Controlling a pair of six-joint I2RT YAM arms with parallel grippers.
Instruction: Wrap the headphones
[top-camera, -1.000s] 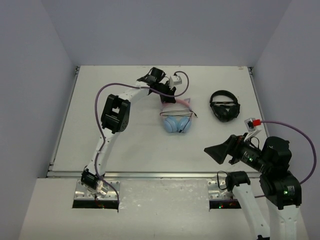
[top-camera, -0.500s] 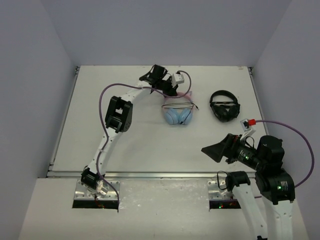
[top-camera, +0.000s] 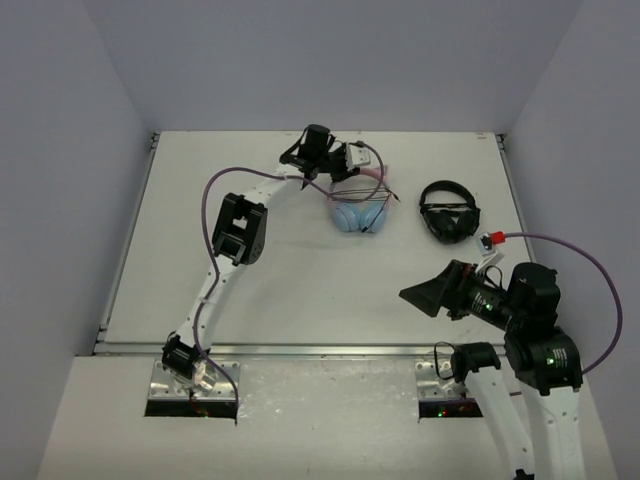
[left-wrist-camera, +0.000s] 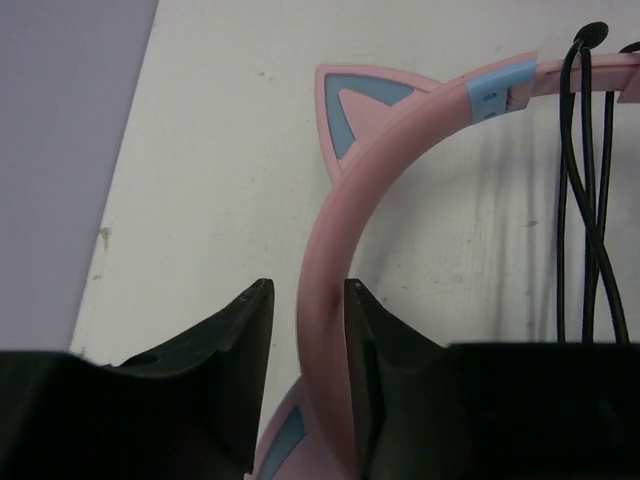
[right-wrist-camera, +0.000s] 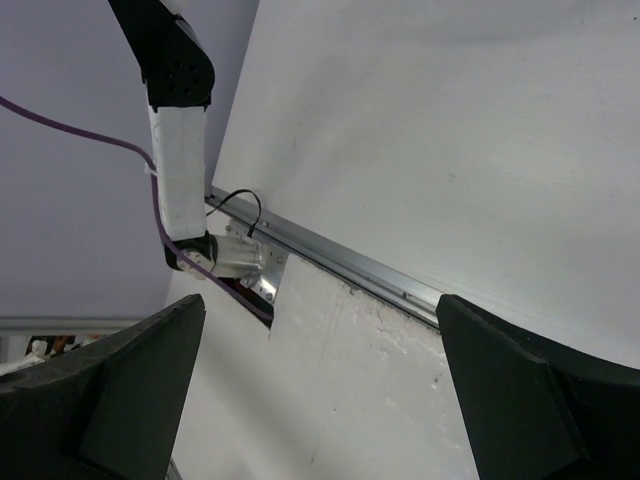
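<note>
The headphones lie at the back middle of the table, with light blue earcups toward me and the pink headband with a cat ear toward the back. The thin black cable is looped several times across the band. My left gripper reaches over them from the left, and in the left wrist view its jaws stand on both sides of the pink headband, opening around it. My right gripper hangs wide open and empty over the table's front right, and in the right wrist view nothing is between its fingers.
A smaller all-black pair of headphones lies to the right of the blue ones. The table's metal front rail and the left arm's base show in the right wrist view. Walls enclose the table at left, back and right.
My left gripper has drawn the headphones toward the back and slightly right. My right gripper has shifted a little to the left, staying open.
</note>
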